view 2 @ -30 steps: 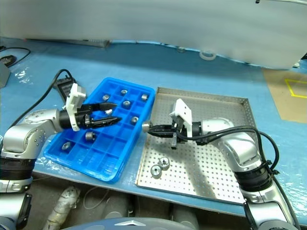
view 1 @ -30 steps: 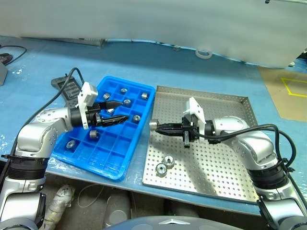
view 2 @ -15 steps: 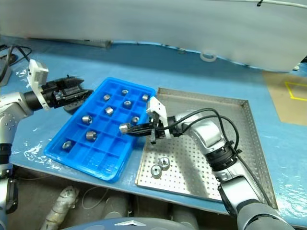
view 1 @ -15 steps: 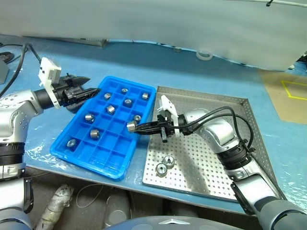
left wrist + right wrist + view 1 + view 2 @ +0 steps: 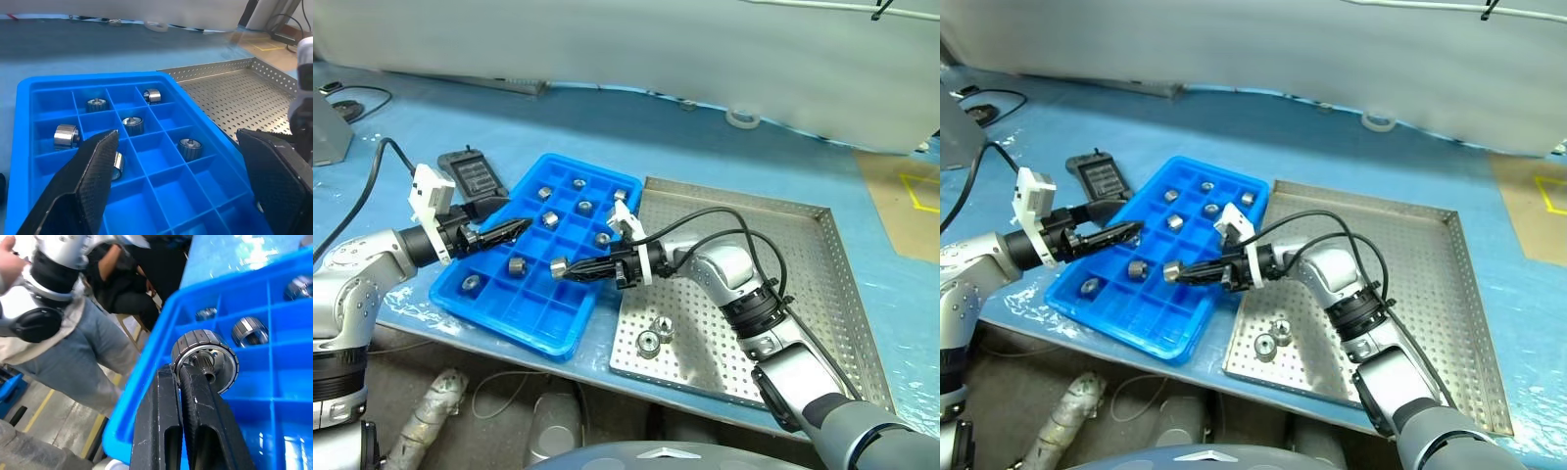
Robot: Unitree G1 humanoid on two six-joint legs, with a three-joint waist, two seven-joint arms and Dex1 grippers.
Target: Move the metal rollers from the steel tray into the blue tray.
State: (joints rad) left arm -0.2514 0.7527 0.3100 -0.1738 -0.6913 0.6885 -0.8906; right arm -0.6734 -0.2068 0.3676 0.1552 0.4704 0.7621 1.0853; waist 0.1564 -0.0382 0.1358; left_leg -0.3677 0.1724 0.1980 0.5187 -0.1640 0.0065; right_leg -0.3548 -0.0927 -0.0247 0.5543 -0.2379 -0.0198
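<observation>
The right claw [image 5: 570,267], fingers pressed together, pinches 1 metal roller [image 5: 558,266] over the blue tray [image 5: 536,311], in the placing step. Next: lower into an empty compartment and release. The left claw [image 5: 509,231] hangs spread beside. 2 rollers [image 5: 656,335] wait in the steel tray [image 5: 803,294].

Right gripper [image 5: 1173,272] held a shiny silver metal roller [image 5: 1172,271] over the bright blue compartmented plastic tray [image 5: 1171,328], frame centre-left.
</observation>
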